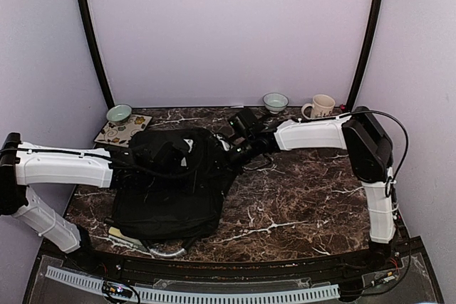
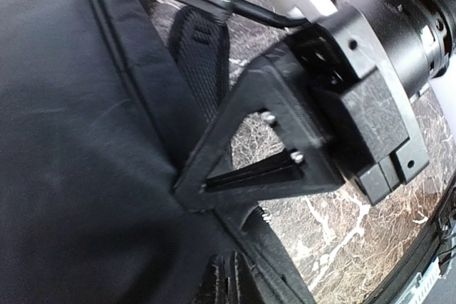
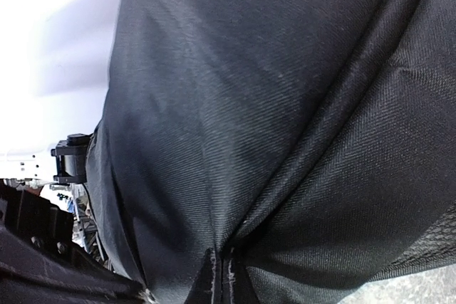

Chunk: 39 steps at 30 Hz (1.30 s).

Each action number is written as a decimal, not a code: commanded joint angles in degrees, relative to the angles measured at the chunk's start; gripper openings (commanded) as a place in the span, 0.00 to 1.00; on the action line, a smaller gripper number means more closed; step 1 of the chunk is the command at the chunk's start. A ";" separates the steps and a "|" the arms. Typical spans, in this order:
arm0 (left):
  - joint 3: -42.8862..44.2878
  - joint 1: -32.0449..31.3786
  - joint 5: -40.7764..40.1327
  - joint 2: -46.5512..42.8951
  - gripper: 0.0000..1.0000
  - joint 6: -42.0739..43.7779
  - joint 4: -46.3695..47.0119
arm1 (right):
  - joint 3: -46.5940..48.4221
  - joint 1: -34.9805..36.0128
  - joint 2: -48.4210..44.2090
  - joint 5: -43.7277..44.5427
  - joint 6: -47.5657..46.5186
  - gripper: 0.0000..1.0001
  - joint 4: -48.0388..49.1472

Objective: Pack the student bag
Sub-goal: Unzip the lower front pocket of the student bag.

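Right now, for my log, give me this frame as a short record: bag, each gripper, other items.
bag: student bag, black, lying left of centre on marble table
left gripper: shut on bag fabric
right gripper: shut on gathered bag fabric
back edge: left bowl, right bowl, mug
beside left bowl: patterned tile

student bag [image 1: 167,197] front-left | bowl [image 1: 118,113] behind it, perhaps on mat [image 1: 122,132] | mug [image 1: 322,107] back-right
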 commanded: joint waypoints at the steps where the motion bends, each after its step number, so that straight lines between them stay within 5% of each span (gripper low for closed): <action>1: 1.00 0.23 -5.24 -6.20 0.00 -1.85 -7.70 | -4.26 -1.49 -4.01 8.12 0.48 0.00 0.43; 25: -8.69 6.63 -7.54 -17.22 0.00 -6.90 -19.54 | -14.55 -10.10 -17.27 16.79 -5.66 0.00 -2.74; 39: -5.14 7.36 1.03 -8.78 0.00 -1.44 -5.00 | -7.12 -11.27 -13.02 17.45 -9.81 0.00 -4.61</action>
